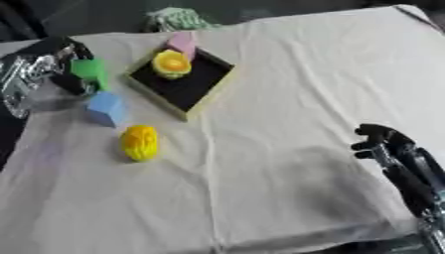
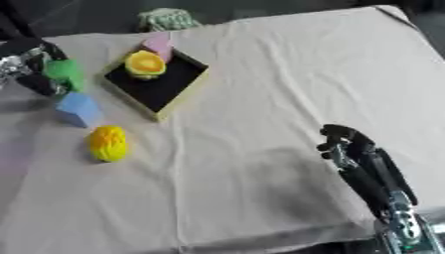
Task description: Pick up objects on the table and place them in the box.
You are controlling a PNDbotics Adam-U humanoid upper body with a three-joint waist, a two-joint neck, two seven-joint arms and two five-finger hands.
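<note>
Beside the box (image 1: 208, 94), left hand (image 1: 61, 69) grasping the green block (image 1: 90, 71) should clear the rim before releasing

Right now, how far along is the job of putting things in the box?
Done: the orange piece and pink block sit in the box. In hand: the left hand holds the green block. Left: the blue cube and yellow object. The right hand holds nothing.

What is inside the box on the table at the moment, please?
The box holds a yellow-orange round object and a pink block, both at its far corner. The rest of its dark floor is bare; what lies beneath those two is hidden.
</note>
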